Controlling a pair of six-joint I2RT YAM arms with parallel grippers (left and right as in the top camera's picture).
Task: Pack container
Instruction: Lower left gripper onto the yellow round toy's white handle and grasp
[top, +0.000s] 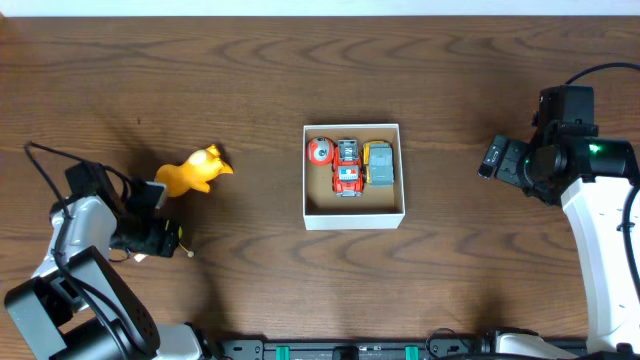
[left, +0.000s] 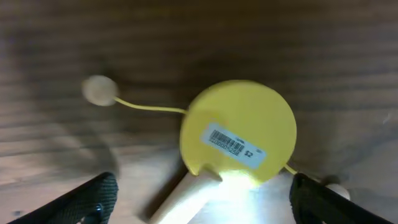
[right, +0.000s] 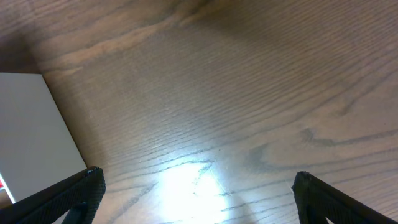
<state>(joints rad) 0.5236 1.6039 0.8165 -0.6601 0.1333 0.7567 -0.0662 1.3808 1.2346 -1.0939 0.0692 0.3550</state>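
The container, a white-walled square box, sits mid-table and holds a red round toy, a red car and a grey-and-yellow car. Its white wall shows at the left of the right wrist view. A small yellow drum toy with a barcode sticker, wooden handle and beads on strings lies on the table. My left gripper is open, a finger on either side of the handle, and hovers over the toy. My right gripper is open and empty, right of the container.
An orange-yellow duck toy lies on the table just beyond my left gripper, well left of the container. Bare wooden table surrounds the container on all sides.
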